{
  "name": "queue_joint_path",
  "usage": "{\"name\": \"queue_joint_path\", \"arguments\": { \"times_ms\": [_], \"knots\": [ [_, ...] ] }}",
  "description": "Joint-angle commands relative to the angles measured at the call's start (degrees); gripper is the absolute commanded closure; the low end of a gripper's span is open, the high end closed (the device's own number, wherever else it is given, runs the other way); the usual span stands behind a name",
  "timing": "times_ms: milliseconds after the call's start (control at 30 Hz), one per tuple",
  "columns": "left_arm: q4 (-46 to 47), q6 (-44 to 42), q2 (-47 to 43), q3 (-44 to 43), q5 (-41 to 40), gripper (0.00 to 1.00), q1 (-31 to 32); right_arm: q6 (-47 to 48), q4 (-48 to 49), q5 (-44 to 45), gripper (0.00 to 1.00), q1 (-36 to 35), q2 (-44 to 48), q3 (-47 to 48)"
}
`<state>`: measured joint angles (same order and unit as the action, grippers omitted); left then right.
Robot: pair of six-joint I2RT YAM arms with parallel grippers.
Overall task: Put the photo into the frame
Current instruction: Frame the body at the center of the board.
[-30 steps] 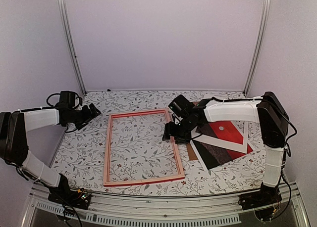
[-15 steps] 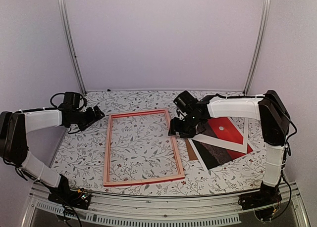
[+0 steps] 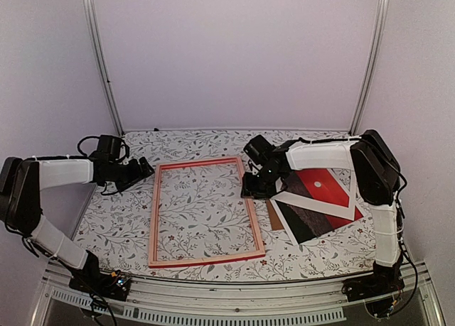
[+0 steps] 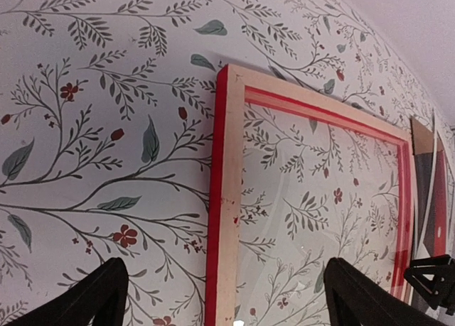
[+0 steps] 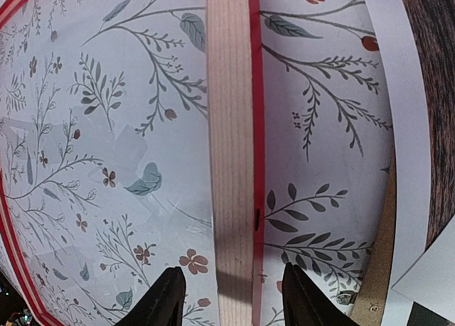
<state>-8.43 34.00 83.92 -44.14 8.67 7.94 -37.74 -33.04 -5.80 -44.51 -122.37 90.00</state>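
Nothing done: frame (image 3: 153, 212) empty, photo (image 3: 323, 184) right of it. My right pincer (image 5: 231, 301) straddles a rail, unclamped; left pincer (image 4: 222, 290) gapes.

Floral-patterned tablecloth (image 3: 114, 212) lies open left of the thin-railed red and pale-wood picture frame (image 3: 153, 216), whereas on its right only a narrow strip separates it from the overlapping red-and-brown print (image 3: 323, 186), white mat border (image 3: 313, 202) and brown backing board (image 3: 274, 216), and the right gripper (image 5: 234, 297) straddles that rail.
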Motion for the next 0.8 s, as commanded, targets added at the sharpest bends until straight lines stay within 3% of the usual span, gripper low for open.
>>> {"name": "queue_joint_path", "arguments": {
  "times_ms": [0, 167, 767],
  "knots": [
    [0.36, -0.75, 0.84, 0.76, -1.44, 0.02, 1.63, 1.16, -0.27, 1.95, 0.53, 0.37, -2.02, 1.67],
    [0.92, -0.73, 1.61, 1.16, -2.72, 0.02, 3.05, 1.31, -0.36, 2.24, 0.60, 0.31, -2.85, 1.37],
    [-0.04, -2.40, 7.22, 0.99, -8.48, 0.02, 9.05, -0.23, -3.87, 7.75, 0.66, -2.24, -3.53, 1.65]
  ]
}}
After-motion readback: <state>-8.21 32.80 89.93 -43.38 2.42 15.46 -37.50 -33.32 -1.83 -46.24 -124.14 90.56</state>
